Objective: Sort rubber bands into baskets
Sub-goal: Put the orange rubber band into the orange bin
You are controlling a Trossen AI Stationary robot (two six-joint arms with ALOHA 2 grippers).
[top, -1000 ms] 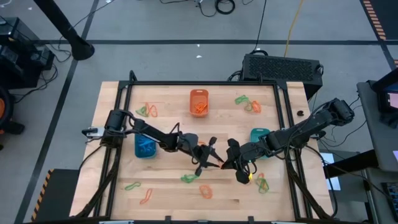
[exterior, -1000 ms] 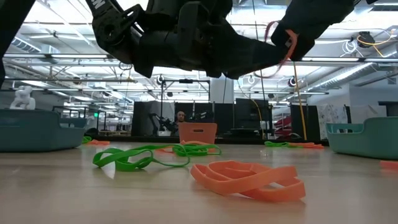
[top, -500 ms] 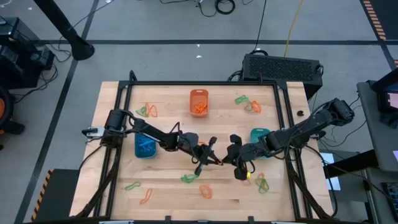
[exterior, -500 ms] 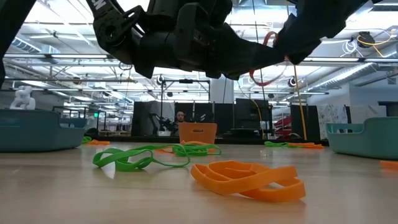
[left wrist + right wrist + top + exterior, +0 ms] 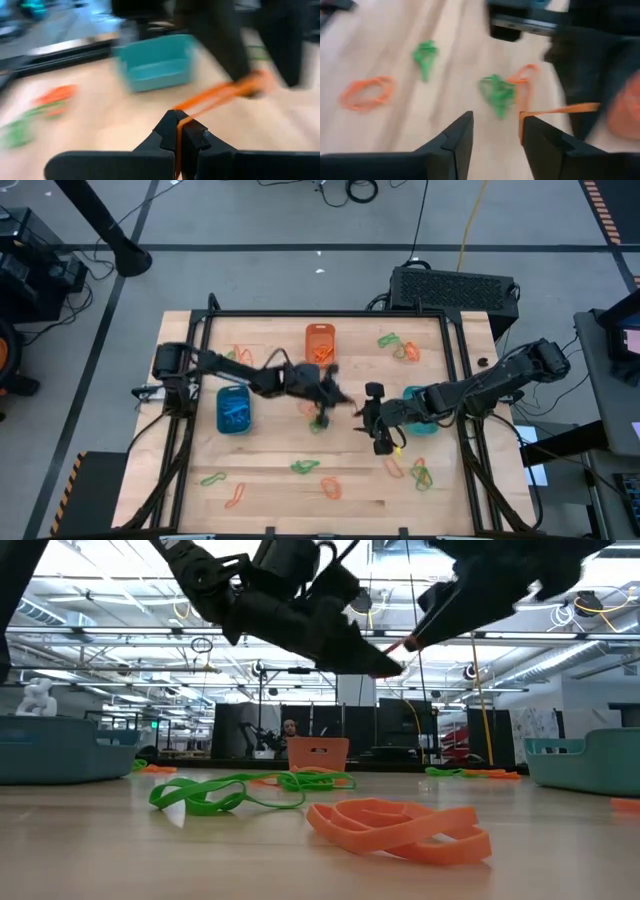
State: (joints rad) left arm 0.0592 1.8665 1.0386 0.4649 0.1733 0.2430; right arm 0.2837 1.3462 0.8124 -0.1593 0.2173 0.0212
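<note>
An orange rubber band (image 5: pixel 215 95) is stretched in the air between my two grippers over the table's middle. My left gripper (image 5: pixel 343 400) (image 5: pixel 178 120) is shut on one end. My right gripper (image 5: pixel 369 418) (image 5: pixel 496 122) stands open close by, with the band's other end caught on one finger. The orange basket (image 5: pixel 319 343) stands at the far middle, the blue basket (image 5: pixel 233 411) at the left, and the teal basket (image 5: pixel 418 400) at the right, partly behind my right arm. Loose green rubber bands (image 5: pixel 205 795) and orange rubber bands (image 5: pixel 400 828) lie flat on the wood. My left gripper pinches the orange band's end (image 5: pixel 178 129) between its two fingertips, coming in nearly level from the table's left. The band runs taut from there toward my right gripper, clear of the table. My right gripper does not clamp the band. The band's other end (image 5: pixel 522 125) is hooked around one finger near its tip, and a taut strand (image 5: pixel 570 108) leads off toward the left gripper.
Loose bands lie in heaps near the front edge (image 5: pixel 305 467) (image 5: pixel 331 487) (image 5: pixel 236 496) (image 5: pixel 420 473) and at the far left (image 5: pixel 237 358) and far right (image 5: pixel 398 347). A black frame (image 5: pixel 325 314) borders the table. Bare wood shows between the blue basket and the front heaps.
My left gripper has shut on the orange band that my right gripper held, then gone level toward the far edge, pulling the band taut. My right gripper has opened and rolled, and the band stays caught on one of its fingers.
</note>
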